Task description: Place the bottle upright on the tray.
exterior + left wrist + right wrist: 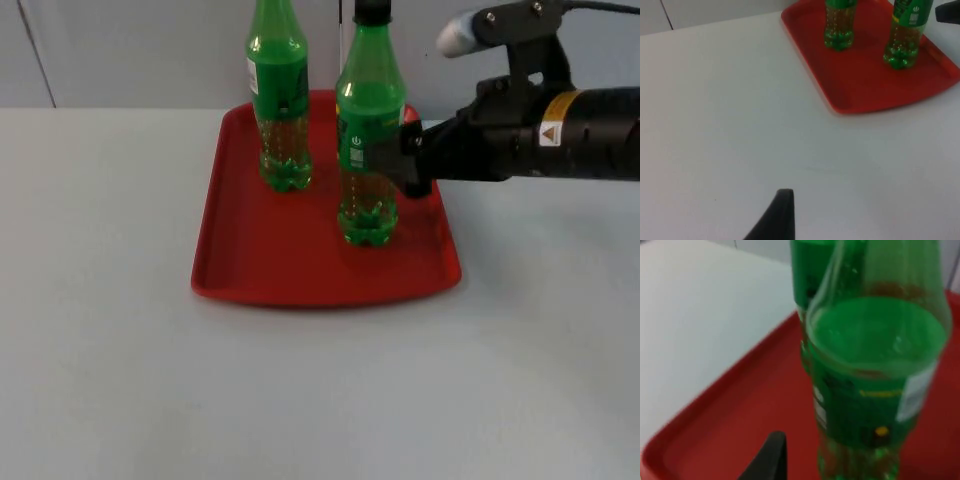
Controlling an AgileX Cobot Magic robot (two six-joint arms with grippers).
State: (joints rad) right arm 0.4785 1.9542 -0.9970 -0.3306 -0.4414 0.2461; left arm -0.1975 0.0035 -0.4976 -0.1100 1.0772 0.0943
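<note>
I have the right gripper (400, 160) reaching in from the right side of the table, level with the middle of a green bottle (368, 140) that stands upright on the red tray (250, 270). The black fingers sit against the bottle's label band, but they are open and not pinching it. This bottle has a black cap and its base rests on the tray floor, near the tray's right edge and roughly halfway along it.

A second green bottle (279, 95) stands upright too, nearer the tray's far edge and to the left of the first one, well apart from it. In the right wrist view the near bottle (875, 380) looms close, with the tray's rim (715, 405) running diagonally to the left of it and the second bottle partly behind.

The tray lies on the white table (100, 350), towards the far edge. My left arm waits over the bare table near the tray's left side; in its wrist view I see the tray (865, 90) and both bottles, and I cannot tell how the left gripper's fingers stand.
</note>
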